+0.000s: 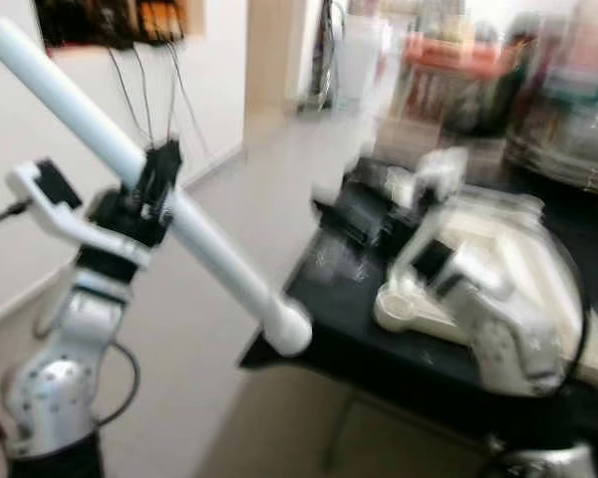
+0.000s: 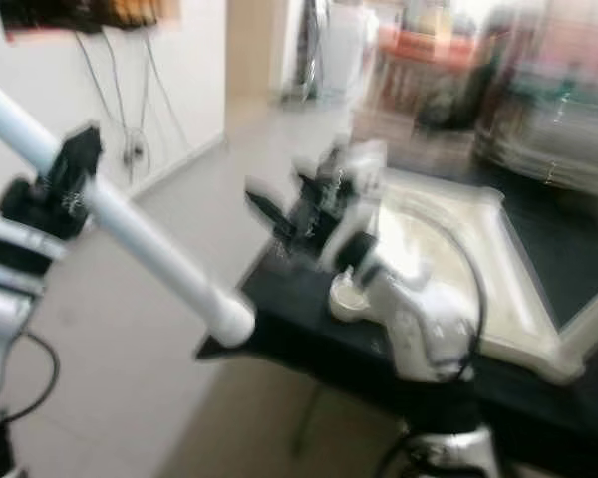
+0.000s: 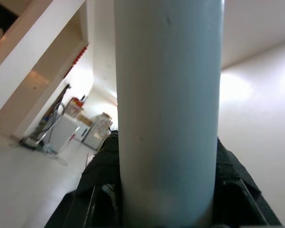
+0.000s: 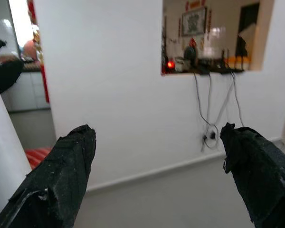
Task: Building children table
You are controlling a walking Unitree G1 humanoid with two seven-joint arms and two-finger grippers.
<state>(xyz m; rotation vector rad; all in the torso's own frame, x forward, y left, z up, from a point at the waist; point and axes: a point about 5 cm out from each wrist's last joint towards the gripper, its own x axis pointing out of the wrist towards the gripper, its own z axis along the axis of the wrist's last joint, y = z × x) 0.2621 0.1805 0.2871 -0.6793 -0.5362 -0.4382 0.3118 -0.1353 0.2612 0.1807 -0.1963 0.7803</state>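
Left end effector (image 1: pixel 157 184) around blurred leg (image 1: pixel 179 214)

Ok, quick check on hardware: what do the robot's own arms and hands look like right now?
Both arms are silver-grey metal with rounded joints and white shell sections. A thin black cable loops beside the left arm and another arcs over the right arm. The left hand is black; the right hand has two long, rough-textured black fingers.
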